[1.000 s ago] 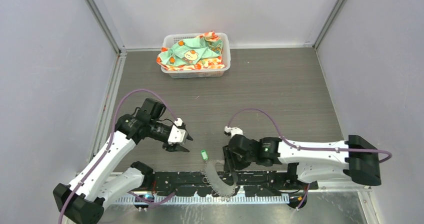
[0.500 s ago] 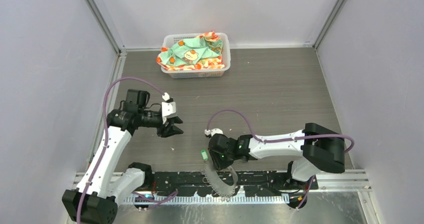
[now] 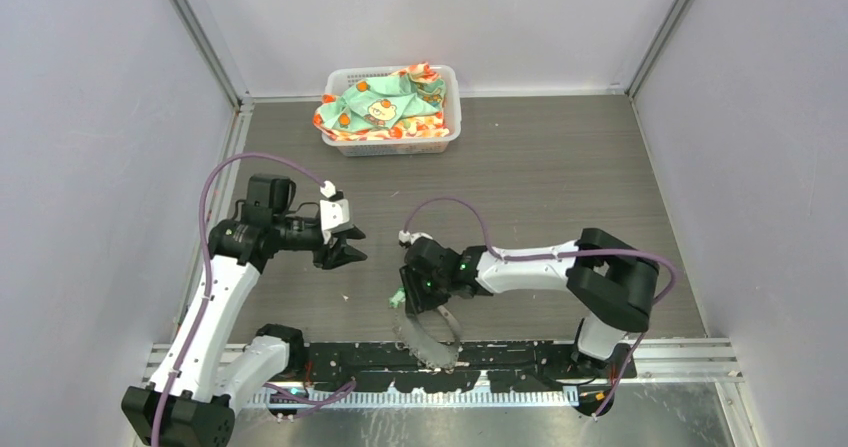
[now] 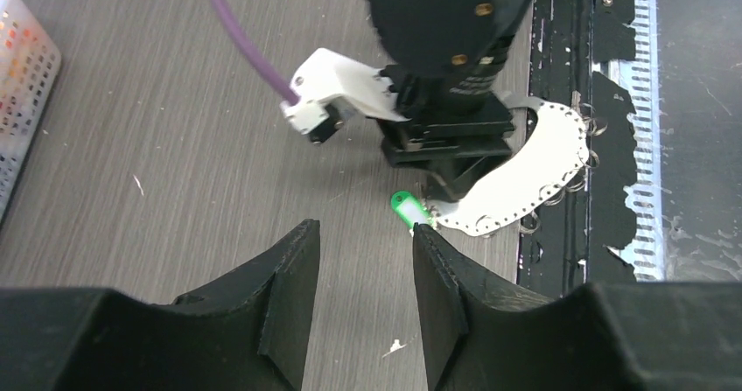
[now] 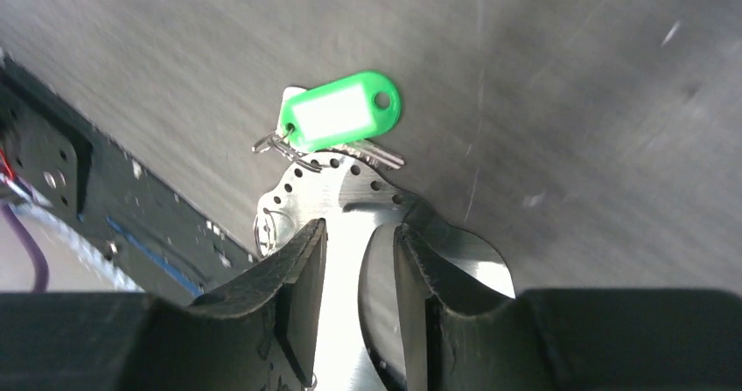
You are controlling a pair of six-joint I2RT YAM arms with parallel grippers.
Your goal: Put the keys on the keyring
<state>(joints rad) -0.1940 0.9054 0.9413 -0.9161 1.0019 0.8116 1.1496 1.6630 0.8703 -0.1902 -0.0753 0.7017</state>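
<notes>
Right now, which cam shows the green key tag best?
Right wrist: the green tag fills the centre, sharp, its hole and label clear, a key poking out beneath it at the keyring's end. Left wrist shows it small, beyond the left tool. Top shows a green speck beside the right tool.

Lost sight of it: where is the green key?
The green key lies near the table's front edge, touching the keyring's far end, just left of the right gripper.

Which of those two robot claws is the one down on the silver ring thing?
The right gripper, over the keyring beside the green key tag; its fingers straddle the metal band. The left gripper hangs apart, open and empty.
</notes>
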